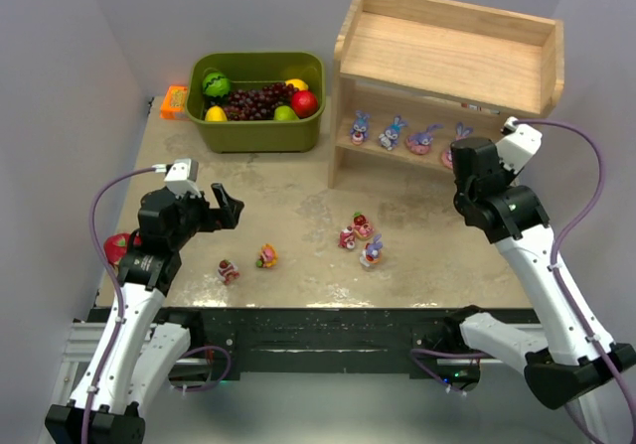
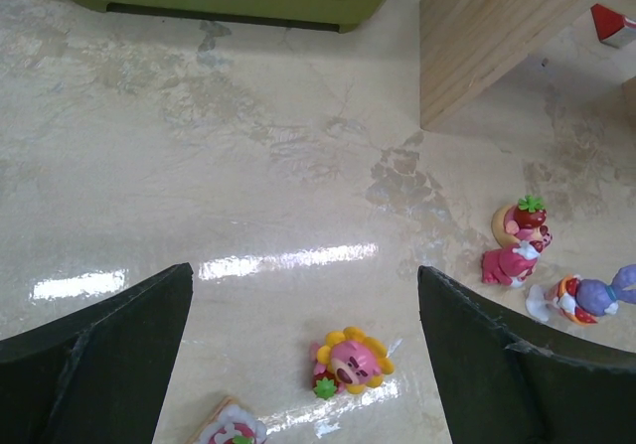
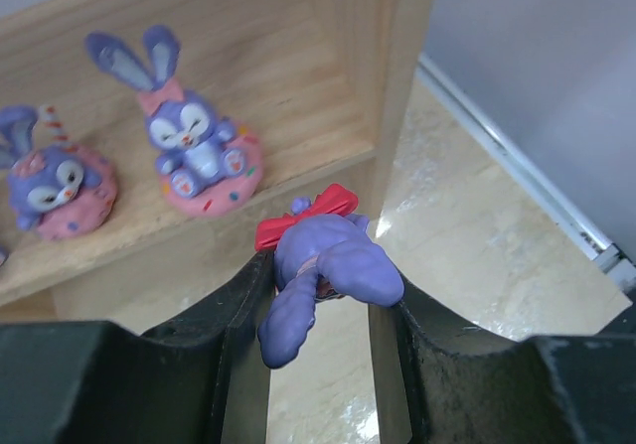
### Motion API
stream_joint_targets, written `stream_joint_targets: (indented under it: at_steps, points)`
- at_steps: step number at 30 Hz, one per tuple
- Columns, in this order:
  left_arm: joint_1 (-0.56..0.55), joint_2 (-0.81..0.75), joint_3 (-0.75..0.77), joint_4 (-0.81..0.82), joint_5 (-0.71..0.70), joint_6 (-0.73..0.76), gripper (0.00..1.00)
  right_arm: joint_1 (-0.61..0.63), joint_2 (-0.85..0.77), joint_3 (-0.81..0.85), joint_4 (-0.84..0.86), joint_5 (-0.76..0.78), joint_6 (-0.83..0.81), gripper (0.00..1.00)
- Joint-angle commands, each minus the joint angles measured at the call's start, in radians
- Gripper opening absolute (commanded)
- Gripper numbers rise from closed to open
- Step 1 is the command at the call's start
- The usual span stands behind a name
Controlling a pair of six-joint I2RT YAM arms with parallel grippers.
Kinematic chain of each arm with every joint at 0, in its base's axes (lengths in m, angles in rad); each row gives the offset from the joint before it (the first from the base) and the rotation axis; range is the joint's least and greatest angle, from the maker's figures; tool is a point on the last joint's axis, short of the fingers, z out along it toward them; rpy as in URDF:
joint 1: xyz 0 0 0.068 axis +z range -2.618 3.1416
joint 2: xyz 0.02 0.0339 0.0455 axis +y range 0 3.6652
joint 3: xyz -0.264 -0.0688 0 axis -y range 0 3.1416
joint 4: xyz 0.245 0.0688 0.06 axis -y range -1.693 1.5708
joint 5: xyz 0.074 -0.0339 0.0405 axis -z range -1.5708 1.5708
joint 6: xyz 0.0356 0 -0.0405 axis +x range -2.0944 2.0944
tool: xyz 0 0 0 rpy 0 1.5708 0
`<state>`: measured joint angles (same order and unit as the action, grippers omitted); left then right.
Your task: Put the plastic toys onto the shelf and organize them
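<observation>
The wooden shelf (image 1: 447,47) stands at the back right, and several blue-purple bunnies (image 1: 392,132) sit on its lower tier. My right gripper (image 1: 463,158) is shut on a purple bunny with a red bow (image 3: 333,255), held just in front of that tier's right end, next to two bunnies on pink bases (image 3: 199,146). My left gripper (image 2: 303,275) hangs open above the table, over a pink bear with a yellow flower top (image 2: 353,362). More toys lie on the table: a strawberry bear (image 2: 517,240), a bunny (image 2: 591,295) and a small one (image 1: 228,271).
An olive-green bin (image 1: 260,101) with fake fruit stands at the back left, with an orange item (image 1: 174,101) beside it. A pink dragon fruit (image 1: 117,247) lies by the left arm. The shelf's side board (image 2: 497,37) rises to the right of the left gripper.
</observation>
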<state>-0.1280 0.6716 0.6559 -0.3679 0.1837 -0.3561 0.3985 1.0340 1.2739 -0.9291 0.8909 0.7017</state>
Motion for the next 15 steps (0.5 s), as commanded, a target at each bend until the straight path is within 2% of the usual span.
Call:
stream_joint_targets:
  at_steps: [1,7,15]
  points:
    - [-0.009,-0.014,-0.015,0.021,0.02,0.002,0.99,-0.088,0.017,0.062,0.031,-0.058,-0.1,0.0]
    - [-0.01,-0.026,-0.018,0.017,0.01,0.002,1.0,-0.15,0.077,0.05,0.104,-0.13,-0.117,0.0]
    - [-0.01,-0.023,-0.016,0.015,0.008,0.002,1.0,-0.194,0.121,0.041,0.156,-0.135,-0.102,0.0]
